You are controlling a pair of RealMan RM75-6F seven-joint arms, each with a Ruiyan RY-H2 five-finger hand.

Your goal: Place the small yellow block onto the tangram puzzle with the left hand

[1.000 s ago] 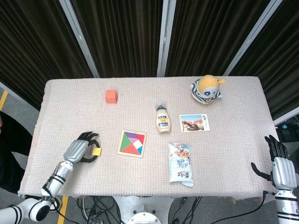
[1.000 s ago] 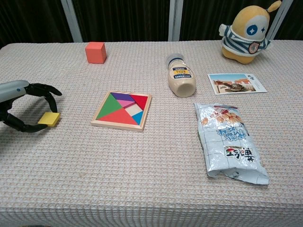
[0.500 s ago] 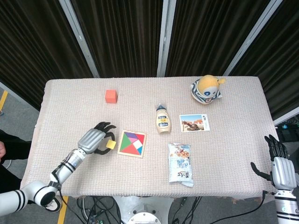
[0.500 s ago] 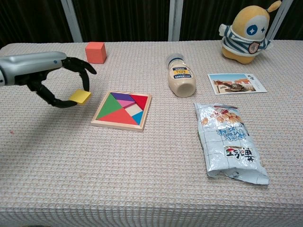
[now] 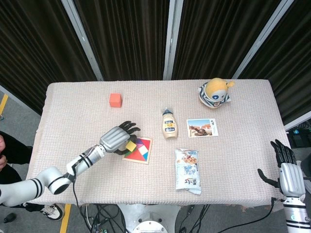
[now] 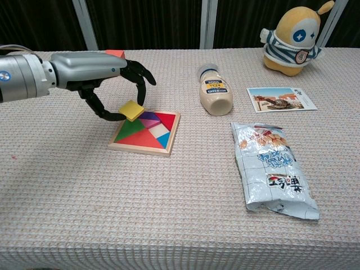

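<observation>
- The snack bag (image 6: pixel 273 169) lies right of the puzzle (image 6: pixel 145 131), nearest the camera.
- The right hand (image 5: pixel 287 171) hangs off the table edge, far right of the puzzle, with its fingers apart and nothing in them.
- The left hand (image 6: pixel 116 76) pinches the yellow block (image 6: pixel 132 110) between its thumb and a finger.
- A second ago the block was well left of the puzzle and low by the cloth. Now it is up in the air, over the puzzle's left corner.
- So the carry looks almost done. The hand only has to go down and let go.
- The bottle (image 6: pixel 214 90) and the photo card (image 6: pixel 280 99) lie right of the puzzle, further back.
- The red cube (image 5: pixel 115 100) sits behind the puzzle.
- The toy (image 6: pixel 293 39) sits far back, right of the puzzle.
</observation>
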